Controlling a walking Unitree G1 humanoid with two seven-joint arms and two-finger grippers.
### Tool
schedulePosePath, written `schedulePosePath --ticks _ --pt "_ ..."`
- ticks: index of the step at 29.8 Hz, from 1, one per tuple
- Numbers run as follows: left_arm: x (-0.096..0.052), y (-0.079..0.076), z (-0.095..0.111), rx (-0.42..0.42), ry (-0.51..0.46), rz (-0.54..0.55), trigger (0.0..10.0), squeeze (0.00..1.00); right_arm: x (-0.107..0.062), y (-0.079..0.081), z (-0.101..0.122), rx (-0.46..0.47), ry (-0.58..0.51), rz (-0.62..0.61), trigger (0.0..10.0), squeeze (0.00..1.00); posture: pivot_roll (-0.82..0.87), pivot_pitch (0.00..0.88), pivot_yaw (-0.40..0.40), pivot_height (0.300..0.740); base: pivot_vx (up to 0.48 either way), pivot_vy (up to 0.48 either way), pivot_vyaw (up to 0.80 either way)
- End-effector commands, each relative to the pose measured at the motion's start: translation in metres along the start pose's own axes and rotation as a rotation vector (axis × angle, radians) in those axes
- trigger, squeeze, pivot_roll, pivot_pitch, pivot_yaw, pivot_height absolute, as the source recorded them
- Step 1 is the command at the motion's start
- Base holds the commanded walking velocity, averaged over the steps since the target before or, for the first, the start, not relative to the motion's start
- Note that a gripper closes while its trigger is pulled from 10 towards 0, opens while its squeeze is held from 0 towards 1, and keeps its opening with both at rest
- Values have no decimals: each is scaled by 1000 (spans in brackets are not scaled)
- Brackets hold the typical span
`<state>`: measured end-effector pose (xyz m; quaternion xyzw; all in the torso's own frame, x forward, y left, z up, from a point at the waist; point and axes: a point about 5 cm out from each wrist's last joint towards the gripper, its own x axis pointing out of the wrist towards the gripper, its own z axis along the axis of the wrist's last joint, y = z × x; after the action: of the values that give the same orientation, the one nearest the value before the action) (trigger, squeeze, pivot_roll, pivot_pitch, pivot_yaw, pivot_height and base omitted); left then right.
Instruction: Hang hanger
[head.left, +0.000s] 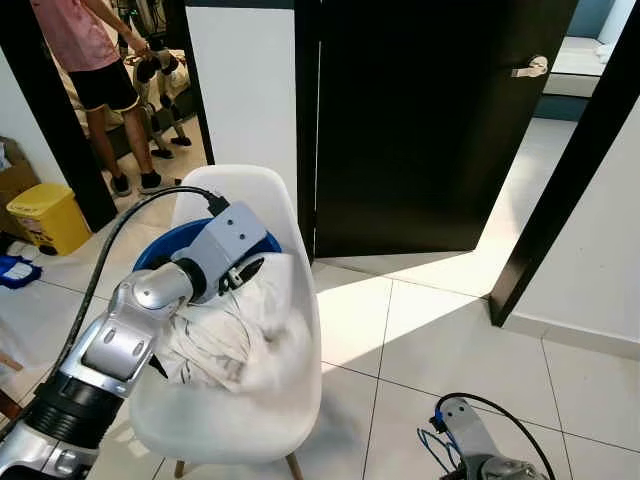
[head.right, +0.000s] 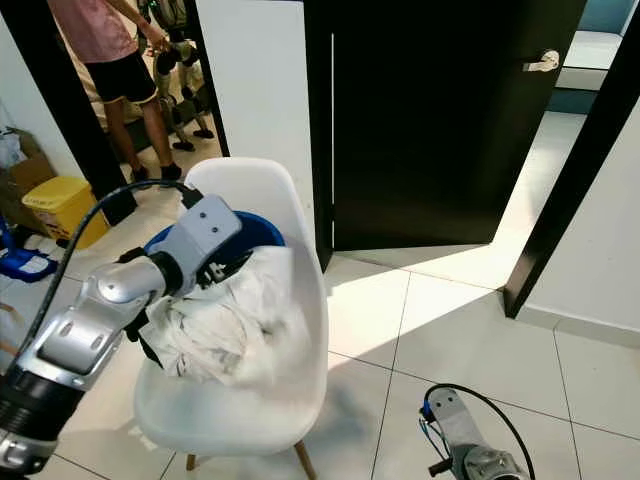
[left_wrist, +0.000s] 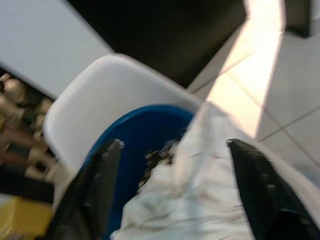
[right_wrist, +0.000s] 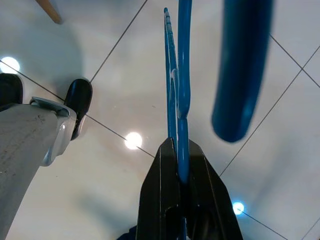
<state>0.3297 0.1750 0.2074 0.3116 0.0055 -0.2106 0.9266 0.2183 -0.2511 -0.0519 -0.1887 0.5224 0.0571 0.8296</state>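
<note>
Here the biggest things come first: a black door (head.left: 430, 120) stands ajar over a pale tiled floor (head.left: 450, 340), and before it sits a white moulded plastic chair (head.left: 240, 420) carrying a round blue plastic basin (left_wrist: 135, 145) heaped with crumpled white cloth (head.left: 245, 335). A person in a pink top and dark shorts (head.left: 95, 70) stands in the far doorway, near a yellow bin (head.left: 45, 215). The left pincer (left_wrist: 175, 195) hovers over the basin, its two black fingers spread wide on either side of the cloth and holding nothing; that silver arm reaches forward and up from the lower left, bent at the elbow, wrist tipped down into the chair. The thin blue plastic hanger (right_wrist: 177, 90) is in the right pincer (right_wrist: 179, 165), whose fingers are closed on it low by the robot's right side, above the floor. The hanger's long axis runs straight out along those fingers, pointing downward. I judge the right arm, hanging low, must lift and turn the hanger toward a rail, and none can be made out here.
</note>
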Motion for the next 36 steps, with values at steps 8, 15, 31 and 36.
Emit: schedulePosePath --ticks 8,15,31,36 --pt "-15 22 -19 -58 202 36 10000 1000 1 3 0 -14 5 9 10000 0 -14 0 13 740 0 0 0" --pt "-36 -2 -64 -28 509 -134 10000 0 1 4 0 -18 7 11 10000 0 -11 0 12 740 0 0 0" --pt "-39 8 -114 12 669 0 10000 0 1 3 0 -23 10 10 10000 0 -21 0 12 740 0 0 0" --pt "-30 -2 -127 -16 673 28 10000 0 0 2 -2 -33 16 11 10000 0 -29 0 7 740 0 0 0"
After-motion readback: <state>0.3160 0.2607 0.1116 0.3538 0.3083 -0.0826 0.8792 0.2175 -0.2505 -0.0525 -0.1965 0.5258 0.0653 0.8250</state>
